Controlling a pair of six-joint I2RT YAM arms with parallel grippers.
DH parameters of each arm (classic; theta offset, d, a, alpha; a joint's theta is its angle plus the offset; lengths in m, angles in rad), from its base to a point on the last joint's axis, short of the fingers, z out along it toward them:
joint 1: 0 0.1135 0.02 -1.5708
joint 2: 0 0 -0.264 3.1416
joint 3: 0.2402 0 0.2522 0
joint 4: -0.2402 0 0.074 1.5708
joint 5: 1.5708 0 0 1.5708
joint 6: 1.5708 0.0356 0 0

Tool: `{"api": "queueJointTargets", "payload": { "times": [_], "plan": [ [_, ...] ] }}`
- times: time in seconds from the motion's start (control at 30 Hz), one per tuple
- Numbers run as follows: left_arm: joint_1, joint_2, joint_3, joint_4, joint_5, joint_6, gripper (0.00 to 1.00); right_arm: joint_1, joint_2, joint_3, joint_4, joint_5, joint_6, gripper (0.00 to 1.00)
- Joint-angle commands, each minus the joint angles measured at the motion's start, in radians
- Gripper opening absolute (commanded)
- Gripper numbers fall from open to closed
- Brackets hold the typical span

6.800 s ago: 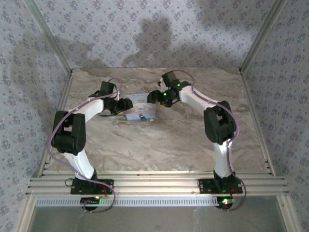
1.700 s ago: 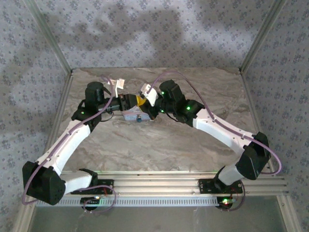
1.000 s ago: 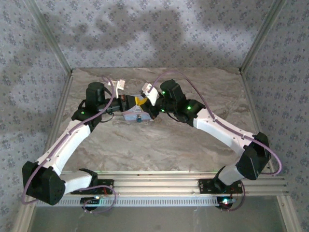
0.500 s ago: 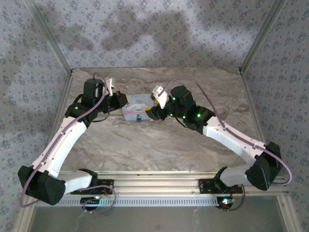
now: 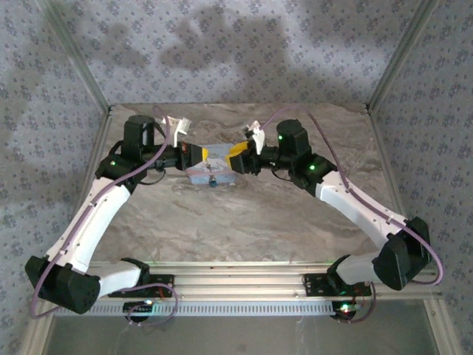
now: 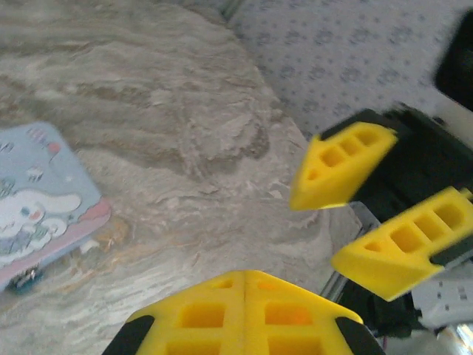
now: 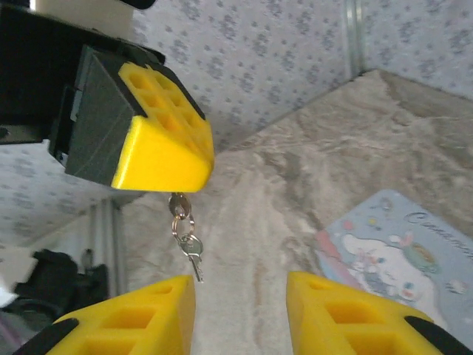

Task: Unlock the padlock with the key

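Dangling key (image 7: 192, 255) under left hand (image 7: 168, 166), padlock (image 6: 24, 280) blurred beside tin (image 6: 41, 211).

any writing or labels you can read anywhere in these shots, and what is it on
"Cinnamo": cursive, cut off by the frame edge, on the lid of the pale blue tin beside its cartoon picture, in the right wrist view.
The tin's print in the left wrist and top views: too blurred or small to read.
The key: any stamp is too small to read.
The padlock: too small to show any marking.
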Motion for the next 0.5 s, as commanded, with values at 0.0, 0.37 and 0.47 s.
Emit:
{"api": "queueJointTargets", "payload": {
  "times": [0.0,0.37,0.47],
  "plan": [
    [0.011,0.000,0.054,-0.001,0.128,0.146,0.00,-0.003,0.012,0.071,0.006,-0.215,0.090,0.38],
    [0.044,0.079,0.135,-0.024,0.344,0.228,0.00,-0.006,0.081,0.131,0.010,-0.386,0.169,0.39],
    [0.044,0.083,0.136,-0.014,0.375,0.225,0.00,-0.008,0.096,0.134,0.038,-0.388,0.187,0.37]
  ]
}}
